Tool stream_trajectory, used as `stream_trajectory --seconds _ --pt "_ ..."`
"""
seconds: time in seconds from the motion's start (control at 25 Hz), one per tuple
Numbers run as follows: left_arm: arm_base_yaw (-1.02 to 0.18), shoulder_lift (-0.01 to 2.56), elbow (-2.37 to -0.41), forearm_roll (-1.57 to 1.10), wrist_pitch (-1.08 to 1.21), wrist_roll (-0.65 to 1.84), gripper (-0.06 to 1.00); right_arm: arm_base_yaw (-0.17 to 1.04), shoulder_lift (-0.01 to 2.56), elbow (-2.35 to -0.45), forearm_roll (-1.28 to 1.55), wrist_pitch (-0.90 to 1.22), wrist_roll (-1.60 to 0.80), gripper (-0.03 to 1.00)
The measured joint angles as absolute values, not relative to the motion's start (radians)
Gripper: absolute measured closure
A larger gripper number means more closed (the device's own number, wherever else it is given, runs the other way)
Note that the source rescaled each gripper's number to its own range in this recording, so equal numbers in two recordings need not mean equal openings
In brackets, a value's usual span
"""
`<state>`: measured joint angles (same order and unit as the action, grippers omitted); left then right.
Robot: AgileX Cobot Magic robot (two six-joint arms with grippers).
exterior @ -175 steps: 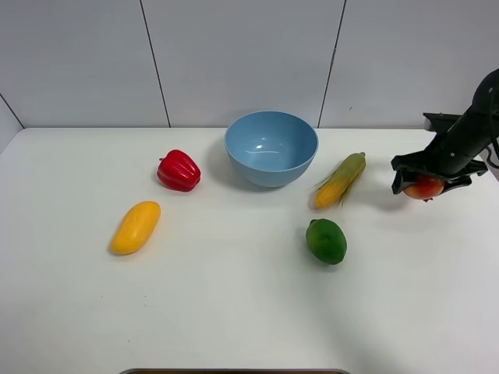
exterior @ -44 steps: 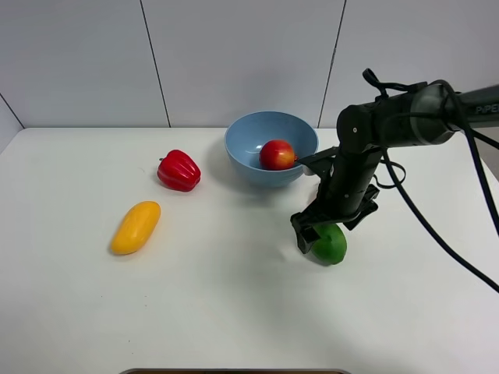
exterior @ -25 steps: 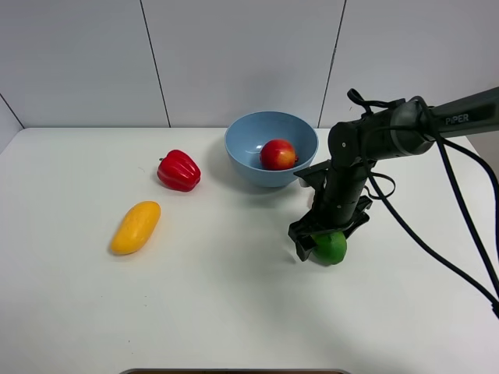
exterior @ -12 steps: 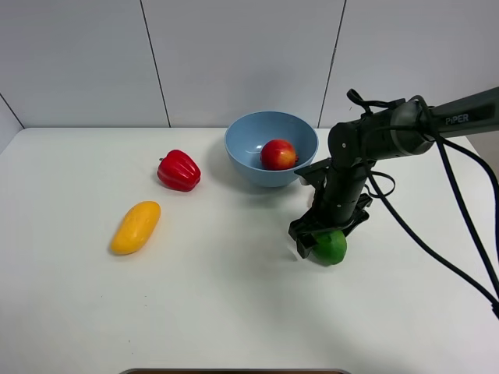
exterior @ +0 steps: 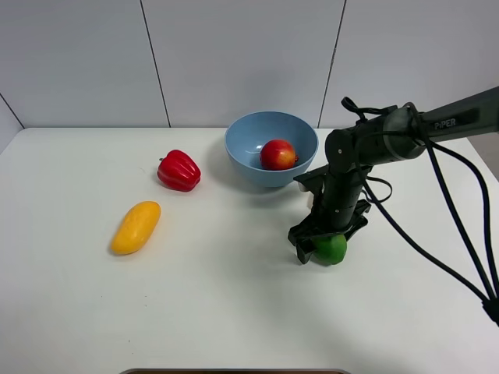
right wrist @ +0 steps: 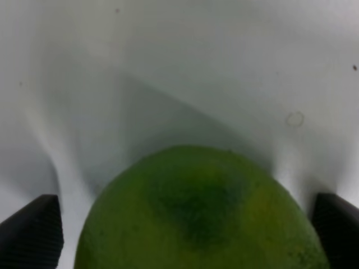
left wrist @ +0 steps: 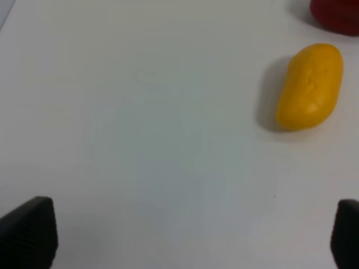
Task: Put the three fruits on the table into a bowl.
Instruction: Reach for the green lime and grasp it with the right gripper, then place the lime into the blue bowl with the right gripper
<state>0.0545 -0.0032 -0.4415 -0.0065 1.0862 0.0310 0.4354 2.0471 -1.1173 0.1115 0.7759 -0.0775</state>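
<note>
The table (exterior: 234,312), white, is being viewed from high. The light-blue bowl (exterior: 236,153) is standing at far centre, with the red-yellow apple (exterior: 277,154) lying inside it.

The red bell pepper (exterior: 178,171) is lying left of the bowl, apart from it. The mango (exterior: 136,227) is lying nearer and further left, long axis tilted, well apart from the bowl. Nothing is standing between the mango and the bowl except open tabletop, with the pepper just off that line.

The green lime (exterior: 330,248) is being seen right of centre, nearer than the bowl. It is being straddled by the right gripper (exterior: 321,248), which is reaching down from the dark right arm. The arm's wrist and cables are covering the tabletop between lime and bowl, so that patch is being hidden.

In the right wrist view the lime (right wrist: 202,213) is filling the gap between the two black fingertips (right wrist: 31,227), one at each side. Whether the pads are pressing the lime cannot be told; the right gripper (right wrist: 185,224) is being recorded as bracketing it only.

In the left wrist view the left gripper (left wrist: 185,235) is being held spread wide over bare table, grasping nothing. The mango (left wrist: 310,87) is lying ahead of it, with the pepper's edge (left wrist: 336,14) beyond.
</note>
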Motion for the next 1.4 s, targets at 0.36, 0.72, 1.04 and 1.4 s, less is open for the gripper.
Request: stream_trajectory --seconds 0.36,0.72,1.04,1.4 --pt "0.054 -0.003 -0.442 -0.007 1.086 0.031 -0.06 0.435 2.047 -1.117 0.112 0.777 -0.078 0.67" --pt "0.054 -0.003 -0.442 -0.007 1.086 0.031 -0.06 0.435 2.048 -1.117 0.112 0.777 -0.078 0.97" --pt "0.054 -0.003 -0.442 -0.007 1.086 0.031 -0.06 0.435 2.048 -1.117 0.115 0.773 -0.078 0.97" --pt "0.054 -0.003 -0.442 -0.007 1.086 0.031 -0.06 0.435 2.048 -1.117 0.116 0.772 -0.078 0.97"
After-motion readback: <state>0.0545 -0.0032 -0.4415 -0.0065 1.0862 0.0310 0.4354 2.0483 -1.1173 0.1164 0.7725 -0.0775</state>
